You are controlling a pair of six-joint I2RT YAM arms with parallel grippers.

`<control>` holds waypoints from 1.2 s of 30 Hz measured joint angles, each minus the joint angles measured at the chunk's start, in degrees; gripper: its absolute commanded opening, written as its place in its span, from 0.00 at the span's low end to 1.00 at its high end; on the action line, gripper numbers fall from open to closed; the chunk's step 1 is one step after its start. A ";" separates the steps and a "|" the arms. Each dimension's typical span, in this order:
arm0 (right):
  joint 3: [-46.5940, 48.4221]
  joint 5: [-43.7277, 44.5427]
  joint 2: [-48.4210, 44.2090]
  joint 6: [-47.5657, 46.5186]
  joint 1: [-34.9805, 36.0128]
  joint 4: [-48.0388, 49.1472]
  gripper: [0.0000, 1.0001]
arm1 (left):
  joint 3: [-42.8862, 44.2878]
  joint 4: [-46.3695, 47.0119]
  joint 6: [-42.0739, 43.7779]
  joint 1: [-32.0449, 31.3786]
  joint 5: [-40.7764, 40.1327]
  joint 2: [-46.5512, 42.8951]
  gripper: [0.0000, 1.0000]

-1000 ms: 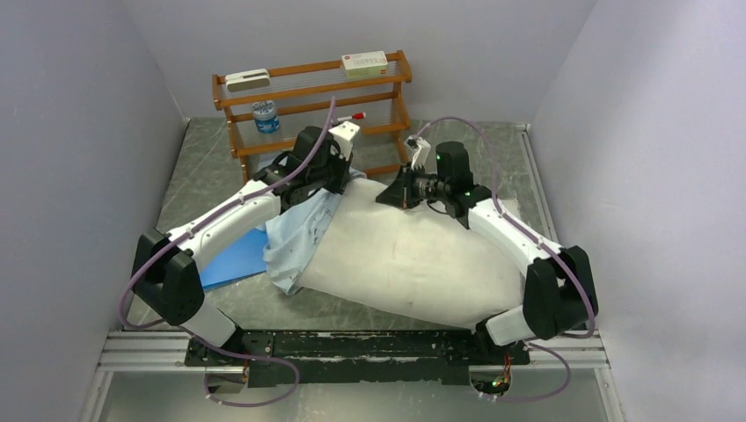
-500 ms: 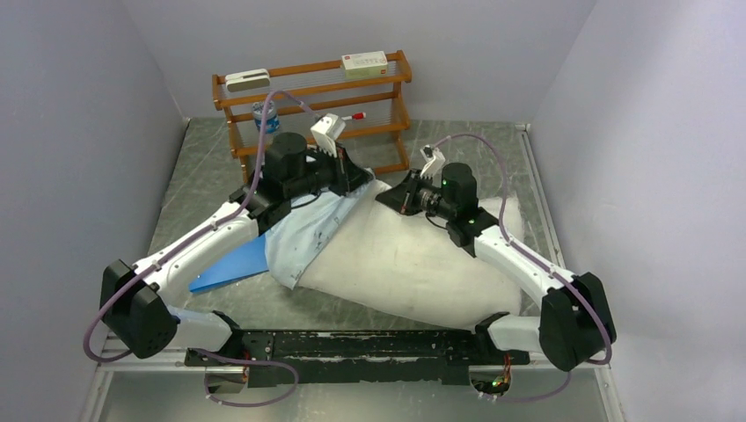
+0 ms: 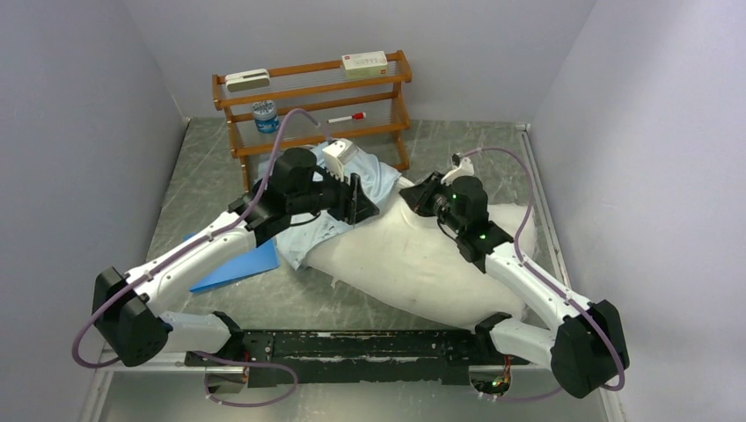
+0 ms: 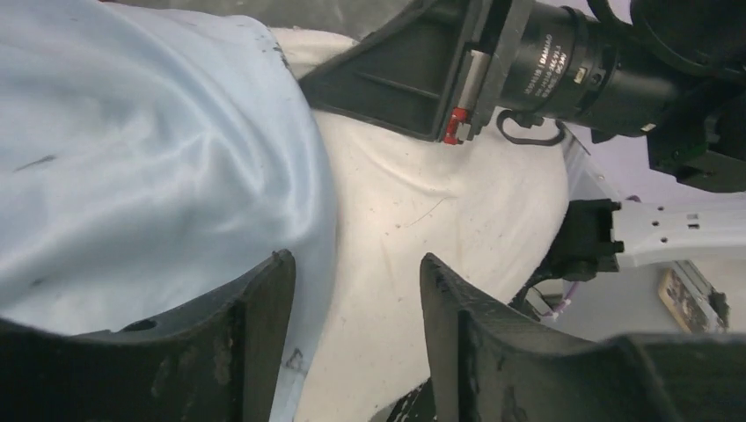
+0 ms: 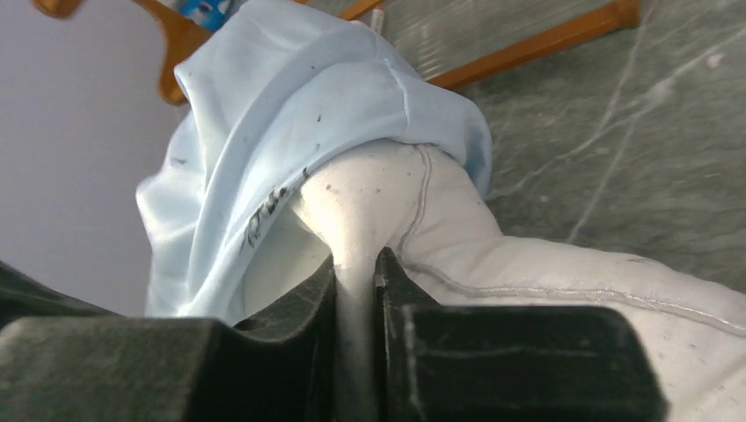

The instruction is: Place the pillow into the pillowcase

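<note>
Fingers on the right (image 5: 281, 356) pinch a pillow (image 5: 545, 281) fold; left fingers (image 4: 493, 347) stand spread over the pillowcase (image 4: 132, 158) hem.

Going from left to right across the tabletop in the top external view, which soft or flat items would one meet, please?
flat blue rectangle → pillowcase → pillow

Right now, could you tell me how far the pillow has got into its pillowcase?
Done: the pillowcase caps only one far corner of the pillow. In hand: the right end effector is shut on a fold of pillow at that corner; the left end effector is open at the pillowcase's hem. Left: most of the pillow lies bare and needs covering.
</note>
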 measured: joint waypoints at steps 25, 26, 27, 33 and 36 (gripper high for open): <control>16.00 -1.79 1.44 -30.60 19.45 -14.23 0.99 | -10.91 -13.86 -1.07 31.56 -6.25 -9.55 0.84; 16.00 -1.60 1.51 -32.15 20.65 -14.25 0.99 | -11.47 -13.90 -1.07 31.76 -5.81 -9.51 0.85; 16.00 -1.25 1.60 -33.94 21.84 -14.12 0.99 | -12.04 -13.94 -1.03 31.89 -5.46 -9.51 0.89; 15.96 2.03 4.17 -45.48 32.37 -12.48 0.98 | -13.42 -14.53 0.74 32.11 -5.07 -9.70 0.97; 15.61 5.49 6.99 -51.43 37.81 -11.56 0.98 | -13.42 -15.56 2.56 32.11 -5.75 -10.58 0.97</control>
